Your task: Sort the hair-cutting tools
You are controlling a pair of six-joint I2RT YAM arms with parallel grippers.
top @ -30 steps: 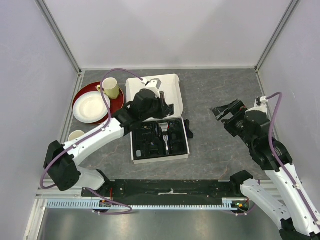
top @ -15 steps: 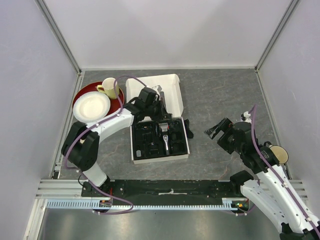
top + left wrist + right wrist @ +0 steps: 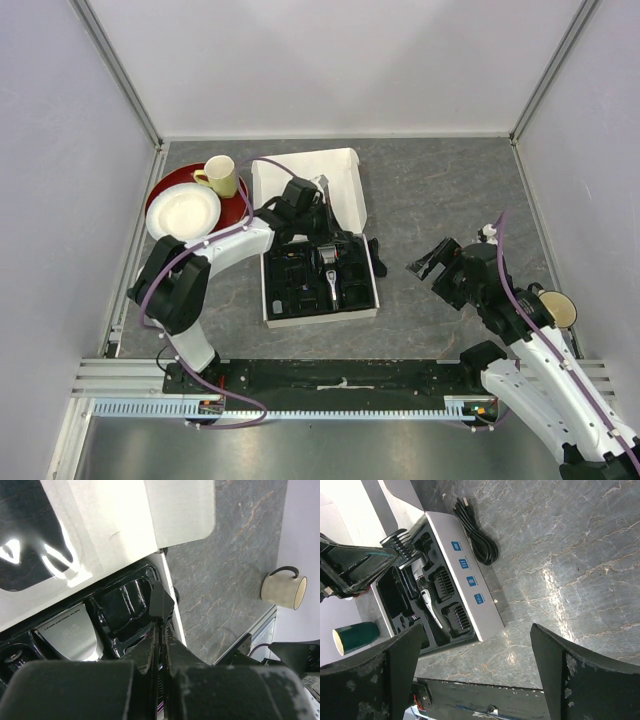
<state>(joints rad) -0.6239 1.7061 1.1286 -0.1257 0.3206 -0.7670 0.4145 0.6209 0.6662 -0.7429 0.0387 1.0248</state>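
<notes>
Clipper [image 3: 70, 635] beside left hand [image 3: 161, 604] (in tray [image 3: 122, 607])

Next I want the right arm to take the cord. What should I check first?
1. Jaws of right gripper open: ok.
2. cord lying loose on the table beside the box: ok.
3. left gripper away from the cord: ok.
4. Left jaws shut; whether they are holding anything: cannot tell.
5. mug clear of the right arm: cannot tell.
</notes>
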